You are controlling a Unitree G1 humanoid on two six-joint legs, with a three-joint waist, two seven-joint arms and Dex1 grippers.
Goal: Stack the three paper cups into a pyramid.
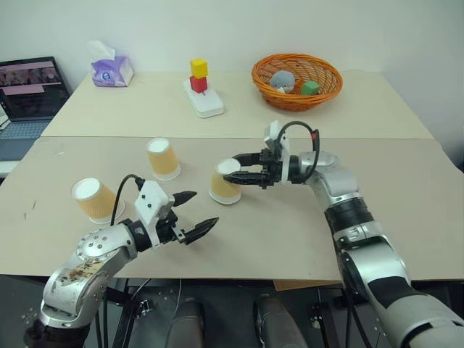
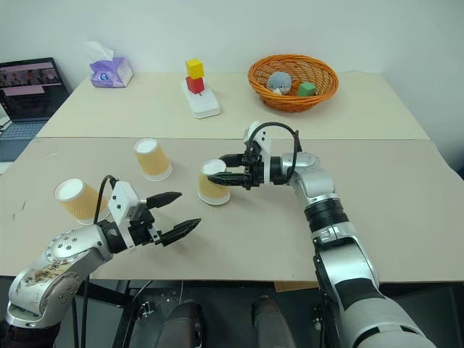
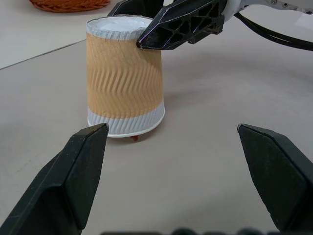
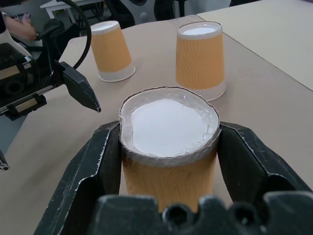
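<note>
Three paper cups stand upside down on the beige table. The middle cup [image 1: 224, 184] is pinched near its upturned base by my right gripper [image 1: 233, 168], which reaches in from the right and is shut on it; the cup [image 4: 168, 122] looks squeezed slightly oval, with its rim at the table surface. A second cup [image 1: 163, 158] stands just behind and to its left. The third cup [image 1: 94, 199] stands at the front left. My left gripper [image 1: 204, 209] hovers open in front of the held cup [image 3: 124, 81], nothing between its fingers.
At the back stand an orange wicker basket [image 1: 296, 93] with toys, a white block [image 1: 204, 105] carrying red and yellow cubes, and a purple tissue pack [image 1: 112, 71]. A laptop [image 1: 27, 90] sits off the table's left. A seam [image 1: 239, 138] runs across between two tabletops.
</note>
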